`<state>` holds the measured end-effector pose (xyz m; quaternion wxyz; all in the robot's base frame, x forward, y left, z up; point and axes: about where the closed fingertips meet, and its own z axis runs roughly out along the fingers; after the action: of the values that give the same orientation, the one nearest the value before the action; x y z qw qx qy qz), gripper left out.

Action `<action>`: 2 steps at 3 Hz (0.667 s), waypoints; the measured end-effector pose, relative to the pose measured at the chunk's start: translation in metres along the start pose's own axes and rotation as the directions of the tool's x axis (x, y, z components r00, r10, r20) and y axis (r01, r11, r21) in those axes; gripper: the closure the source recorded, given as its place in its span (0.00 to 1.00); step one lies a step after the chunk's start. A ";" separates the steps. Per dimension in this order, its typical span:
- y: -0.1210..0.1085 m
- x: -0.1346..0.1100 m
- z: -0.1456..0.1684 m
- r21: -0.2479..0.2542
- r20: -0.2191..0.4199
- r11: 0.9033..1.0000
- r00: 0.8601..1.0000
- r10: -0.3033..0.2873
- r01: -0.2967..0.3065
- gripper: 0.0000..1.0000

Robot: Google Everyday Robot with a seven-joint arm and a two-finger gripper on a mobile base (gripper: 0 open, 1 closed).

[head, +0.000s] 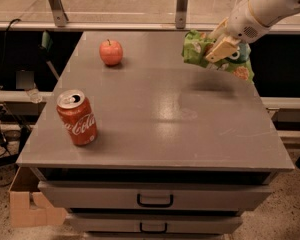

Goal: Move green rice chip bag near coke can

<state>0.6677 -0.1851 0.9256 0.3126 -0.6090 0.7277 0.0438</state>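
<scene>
A red apple (111, 52) stands on the far left part of the grey counter (200, 134), which has two drawers (90, 196) with dark handles below, and a cardboard box (26, 210) lies on the floor beside it.

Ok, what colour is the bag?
The bag is bright green, camera view; the gripper holds it far right over the table.

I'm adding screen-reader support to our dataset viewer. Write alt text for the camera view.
The robot's end effector grips a crinkled bright green chip bag, held above the far right of a grey table. A red aluminium Coke can stands at the front left; a round red apple sits at the far left.
</scene>
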 end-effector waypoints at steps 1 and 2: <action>0.020 -0.011 0.015 -0.054 0.000 0.998 0.999 -0.043 0.043 1.00; 0.062 -0.035 0.022 -0.129 0.044 0.985 0.993 -0.111 0.116 1.00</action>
<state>0.6225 -0.1299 0.9060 0.2874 -0.6677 0.6815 0.0848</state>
